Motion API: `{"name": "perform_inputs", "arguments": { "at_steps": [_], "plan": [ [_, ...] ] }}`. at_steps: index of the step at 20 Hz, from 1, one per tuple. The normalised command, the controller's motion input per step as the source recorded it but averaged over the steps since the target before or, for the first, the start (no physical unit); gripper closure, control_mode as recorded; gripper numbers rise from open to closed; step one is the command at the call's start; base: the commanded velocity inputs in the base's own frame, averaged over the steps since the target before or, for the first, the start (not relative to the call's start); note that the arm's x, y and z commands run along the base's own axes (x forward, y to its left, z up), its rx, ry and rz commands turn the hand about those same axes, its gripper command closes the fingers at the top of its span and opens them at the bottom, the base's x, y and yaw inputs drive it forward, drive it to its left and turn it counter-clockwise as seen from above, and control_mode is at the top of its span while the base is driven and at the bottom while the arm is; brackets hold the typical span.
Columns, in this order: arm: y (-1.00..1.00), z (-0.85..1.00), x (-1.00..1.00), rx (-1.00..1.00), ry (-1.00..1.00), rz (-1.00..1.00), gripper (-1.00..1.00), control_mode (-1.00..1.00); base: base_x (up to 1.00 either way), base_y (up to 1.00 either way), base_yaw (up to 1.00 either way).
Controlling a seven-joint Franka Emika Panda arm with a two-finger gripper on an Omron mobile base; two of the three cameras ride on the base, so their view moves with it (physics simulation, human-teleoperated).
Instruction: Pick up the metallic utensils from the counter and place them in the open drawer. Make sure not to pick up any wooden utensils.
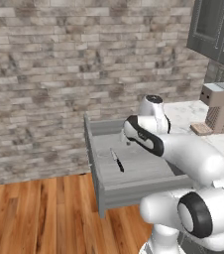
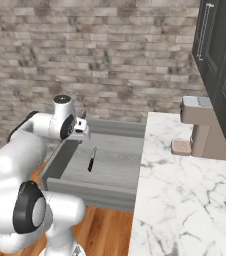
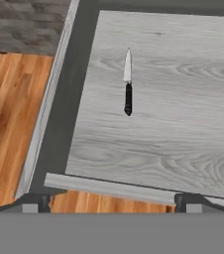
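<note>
Open drawer [image 1: 96, 149]: pulled out from the left end of the table [image 2: 185, 200], over the wood floor [image 1: 34, 213]. Flat grey inside, walls all round. It stands out far enough that anything let go above it lands on the floor of the drawer and not on the wood below.

Knife [image 3: 128, 89]: black handle, silver blade, lying flat and alone on the drawer bottom, roughly mid-floor, well apart from every wall. In the hand view it lies along the drawer's long direction. Judged as already placed: one metallic utensil is in.

Pincer [image 2: 81, 126]: high above the drawer's near side, fingers spread wide, nothing between them. The hand camera looks down into the drawer from above, so the hand sits clear of the knife, not touching it. Judgement: a release posture, hand free for the next pick.

Table: white marble, right of the drawer. Near its back edge stands a tan and grey appliance [image 2: 202, 127] with a small tan block [image 2: 181, 146] just beside its base. Dark cabinets [image 2: 220, 40] hang above the right side. No other utensils can be made out on the visible marble; the near part of the table is cut off or hidden by the arm.

In the way: the drawer's walls for any low sideways move; the arm's own bulk hides the table edge in the left base view.
</note>
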Motion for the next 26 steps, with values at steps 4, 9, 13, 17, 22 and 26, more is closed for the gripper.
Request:
{"name": "perform_inputs", "arguments": {
  "at_steps": [4,9,13,17,22,26],
  "plan": [
    [-0.03,0.85,-0.49,-0.02,0.00,0.00,-1.00,-1.00,0.00,0.00,0.00],
    [-0.06,0.53,-0.46,0.00,-0.09,-0.01,-1.00,-1.00,0.00,0.00,0.00],
    [-0.01,0.48,-0.46,0.00,-0.08,0.00,-1.00,-1.00,0.00,0.00,0.00],
    [-0.02,0.37,-0.49,0.00,-0.09,0.00,-1.00,-1.00,0.00,0.00,0.00],
    [0.00,0.14,-0.20,0.00,-0.04,0.00,-1.00,1.00,-0.41,0.12,0.00],
    [0.00,0.00,0.00,0.00,0.00,0.00,-1.00,1.00,-0.70,0.80,0.04]
  ]
}}
